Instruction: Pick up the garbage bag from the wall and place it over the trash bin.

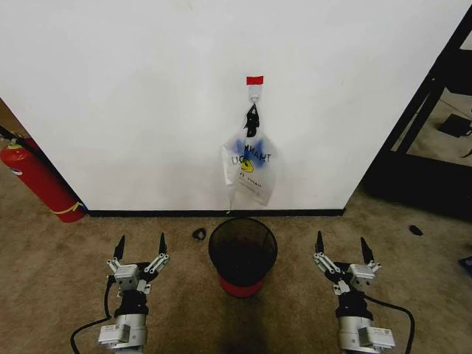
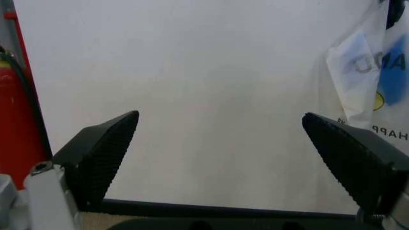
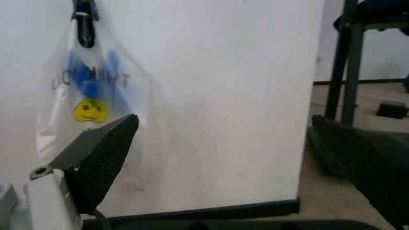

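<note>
While the left gripper (image 1: 140, 245) waits low with jaws spread, the crinkly translucent garbage bag (image 1: 251, 171) hangs lengthwise down the plain white wall (image 1: 133, 96) from a small hook (image 1: 254, 93), above the round black mesh trash bin (image 1: 243, 254); its black lettering is partly creased. Right gripper (image 1: 342, 243) jaws likewise spread.

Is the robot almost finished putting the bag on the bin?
Not yet. Nothing is done: the garbage bag hangs on the wall hook. Both the left claw and right claw are open and empty, low beside the trash bin. Grabbing and fitting remain.
</note>
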{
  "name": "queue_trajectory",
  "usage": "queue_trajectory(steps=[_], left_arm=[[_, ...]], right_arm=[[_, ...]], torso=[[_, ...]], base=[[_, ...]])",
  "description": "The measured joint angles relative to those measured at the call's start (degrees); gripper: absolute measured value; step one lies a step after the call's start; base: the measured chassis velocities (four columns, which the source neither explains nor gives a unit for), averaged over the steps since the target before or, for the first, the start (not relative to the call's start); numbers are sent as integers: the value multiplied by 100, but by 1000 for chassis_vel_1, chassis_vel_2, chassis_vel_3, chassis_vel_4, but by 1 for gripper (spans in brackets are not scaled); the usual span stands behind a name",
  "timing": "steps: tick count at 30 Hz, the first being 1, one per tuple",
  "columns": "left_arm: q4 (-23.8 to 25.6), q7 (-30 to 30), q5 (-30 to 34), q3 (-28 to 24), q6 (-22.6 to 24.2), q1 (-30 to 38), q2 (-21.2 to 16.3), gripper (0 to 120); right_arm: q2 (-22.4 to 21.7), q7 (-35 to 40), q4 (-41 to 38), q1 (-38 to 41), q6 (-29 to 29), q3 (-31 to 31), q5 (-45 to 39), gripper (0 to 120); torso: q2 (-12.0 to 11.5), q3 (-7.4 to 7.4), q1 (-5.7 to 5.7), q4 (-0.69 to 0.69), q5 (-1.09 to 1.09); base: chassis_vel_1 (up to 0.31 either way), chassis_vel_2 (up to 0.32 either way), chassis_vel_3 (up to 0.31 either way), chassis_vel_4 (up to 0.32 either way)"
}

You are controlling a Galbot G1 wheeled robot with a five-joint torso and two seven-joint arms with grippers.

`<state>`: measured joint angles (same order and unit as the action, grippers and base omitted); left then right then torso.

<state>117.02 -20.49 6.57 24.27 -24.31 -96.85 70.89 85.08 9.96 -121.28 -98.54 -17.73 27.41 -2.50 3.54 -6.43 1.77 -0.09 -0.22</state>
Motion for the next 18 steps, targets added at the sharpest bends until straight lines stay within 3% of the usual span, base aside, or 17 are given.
queue_trajectory(steps=[5,6,8,10,14,18], left_arm=[[22,-15,3,19,6,37,-75,100],[55,-20,3,32,9,17,-172,100],[62,-20,1,36,9,10,-192,100],[124,-27,-32,92,-6,-60,-342,100],[212,-102,-226,162,-52,-168,-340,100],[279,-152,-332,181,-70,-282,-222,100]], right_arm=[[-790,-686,190,671,353,-124,-1708,100],[-1086,-1015,243,963,496,-179,-2357,100],[-1157,-1105,266,1058,536,-201,-2527,100],[-1479,-1554,492,1655,757,-465,-3495,100],[-1533,-1896,1058,2823,1105,-1044,-4710,100],[-1307,-1979,1628,3633,1262,-1381,-5282,100]], torso=[[0,0,0,-2,0],[0,0,0,-1,0],[0,0,0,0,-1],[0,-1,0,1,0],[0,-1,0,2,1],[-1,-1,1,3,-2]], base=[[0,0,0,0],[0,0,0,0],[0,0,0,0],[0,0,0,0],[0,0,0,0],[0,0,0,0]])
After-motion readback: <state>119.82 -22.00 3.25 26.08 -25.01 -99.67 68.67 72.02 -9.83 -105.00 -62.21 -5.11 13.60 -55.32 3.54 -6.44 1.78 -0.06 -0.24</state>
